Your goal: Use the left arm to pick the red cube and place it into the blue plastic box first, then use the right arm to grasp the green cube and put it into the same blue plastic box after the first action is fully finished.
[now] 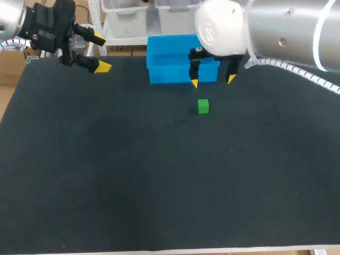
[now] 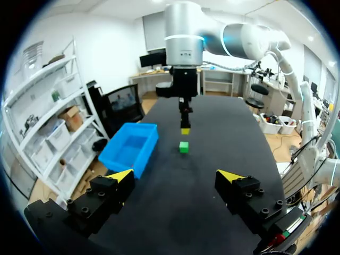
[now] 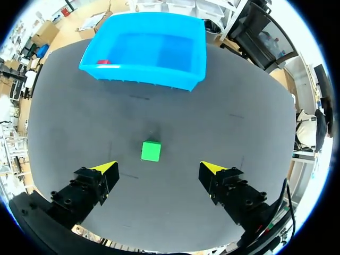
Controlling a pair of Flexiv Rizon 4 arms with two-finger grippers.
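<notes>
The green cube (image 1: 203, 106) rests on the black table mat, a short way in front of the blue plastic box (image 1: 162, 56). My right gripper (image 1: 212, 81) hangs open above and just behind it; in the right wrist view the green cube (image 3: 151, 151) lies slightly ahead of the spread fingers. The red cube (image 3: 103, 61) lies inside the blue box (image 3: 175, 79), in one corner. My left gripper (image 1: 99, 52) is open and empty at the far left of the table. The left wrist view shows the green cube (image 2: 184, 146), the box (image 2: 139, 159) and my right gripper (image 2: 185, 130) well ahead.
The black mat (image 1: 159, 186) covers the whole table. Nothing else lies on it apart from the box and the green cube.
</notes>
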